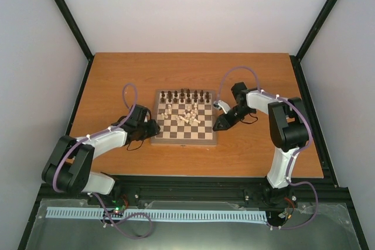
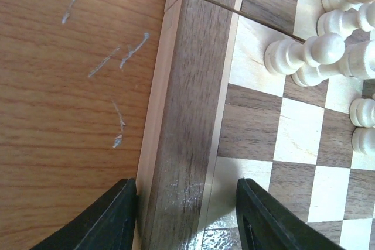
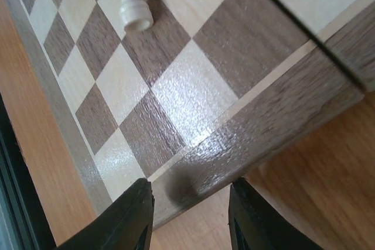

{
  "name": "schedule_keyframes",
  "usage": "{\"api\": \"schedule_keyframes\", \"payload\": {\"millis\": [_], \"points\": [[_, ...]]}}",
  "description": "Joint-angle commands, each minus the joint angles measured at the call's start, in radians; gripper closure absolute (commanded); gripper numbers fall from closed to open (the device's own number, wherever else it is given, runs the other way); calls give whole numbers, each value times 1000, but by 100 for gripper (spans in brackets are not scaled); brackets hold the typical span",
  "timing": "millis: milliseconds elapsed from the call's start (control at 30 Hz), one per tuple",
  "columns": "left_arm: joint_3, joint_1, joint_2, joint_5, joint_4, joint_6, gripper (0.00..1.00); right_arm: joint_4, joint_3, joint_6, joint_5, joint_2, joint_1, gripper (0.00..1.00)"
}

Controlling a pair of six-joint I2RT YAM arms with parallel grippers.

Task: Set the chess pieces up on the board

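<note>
The board point(image 1: 184, 139) lies at the table's middle. Dark brown chess pieces point(image 1: 186, 95) stand in two rows along its far edge. Cream chess pieces point(image 1: 186, 114) lie and stand in a loose heap near the centre. My left gripper point(image 1: 153, 128) is open at the board's left edge, its jaws straddling the brown border point(image 2: 181, 115), with standing cream pieces point(image 2: 319, 51) beyond. My right gripper point(image 1: 218, 126) is open at the board's right edge, its jaws straddling the border point(image 3: 258, 127). One cream piece point(image 3: 132, 4) lies further in.
The orange-brown wooden table point(image 1: 117, 74) is walled by white panels with black posts. A black rail point(image 1: 187, 182) runs along the near edge by the arm bases. Pale scratches point(image 2: 120, 57) mark the table left of the board.
</note>
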State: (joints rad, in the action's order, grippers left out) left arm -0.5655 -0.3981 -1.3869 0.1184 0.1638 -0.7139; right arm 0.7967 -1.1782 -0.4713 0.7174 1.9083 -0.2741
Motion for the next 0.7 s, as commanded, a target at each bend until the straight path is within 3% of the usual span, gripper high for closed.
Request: {"api": "schedule_keyframes", "payload": {"millis": [0, 300, 367, 533, 667], "points": [[42, -27, -17, 84, -14, 28, 54, 14, 38, -27, 0, -23, -6, 63], [87, -98, 68, 92, 22, -14, 54, 59, 147, -68, -29, -119, -6, 64], [108, -103, 102, 94, 29, -25, 54, 77, 163, -85, -25, -133, -11, 68], [151, -107, 208, 69, 76, -65, 57, 34, 188, -37, -80, -202, -7, 69], [107, -107, 323, -72, 247, -106, 45, 38, 182, -21, -92, -215, 21, 67]]}}
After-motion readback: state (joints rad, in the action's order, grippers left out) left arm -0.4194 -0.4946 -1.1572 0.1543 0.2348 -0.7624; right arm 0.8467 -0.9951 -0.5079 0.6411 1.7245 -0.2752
